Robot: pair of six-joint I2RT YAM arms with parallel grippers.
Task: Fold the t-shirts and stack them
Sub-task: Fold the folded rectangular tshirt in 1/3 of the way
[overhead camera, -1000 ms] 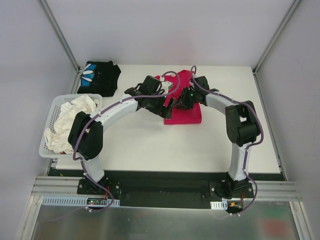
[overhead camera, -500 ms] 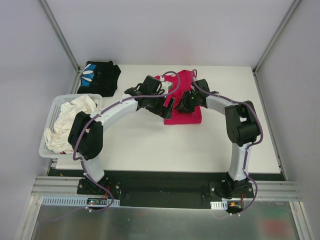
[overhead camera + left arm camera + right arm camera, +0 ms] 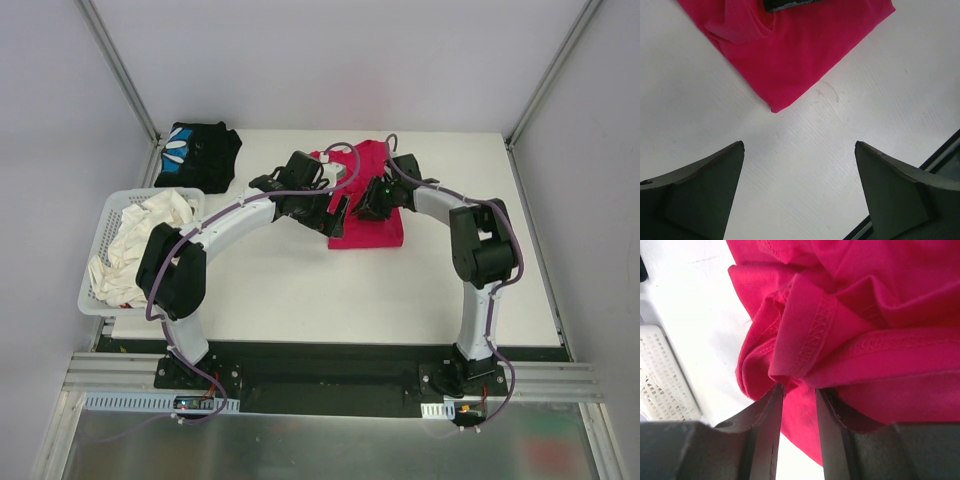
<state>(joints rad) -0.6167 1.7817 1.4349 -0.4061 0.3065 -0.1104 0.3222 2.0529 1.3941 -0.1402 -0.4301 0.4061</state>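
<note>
The magenta-red t-shirt point(image 3: 370, 232) lies folded in a rough rectangle at mid-table, its near corner pointing at my left gripper point(image 3: 800, 145) in the left wrist view. That left gripper point(image 3: 337, 217) hovers open just left of the shirt point(image 3: 790, 55), nothing between its fingers. My right gripper point(image 3: 374, 203) is down on the shirt's upper part. Its jaws point(image 3: 799, 387) stand a narrow gap apart, with a bunched hem fold of the shirt point(image 3: 880, 315) against the fingertips. The black t-shirt point(image 3: 200, 155) with a blue-and-white print lies folded at the far left corner.
A white lattice basket point(image 3: 100, 240) with crumpled white cloth sits at the table's left edge, also visible in the right wrist view as the basket point(image 3: 660, 375). Metal frame posts rise at both far corners. The dark table edge shows at the lower right of the left wrist view.
The right gripper shifted slightly over the shirt and its jaws eased a little wider. The left arm and both shirts stayed where they were.
</note>
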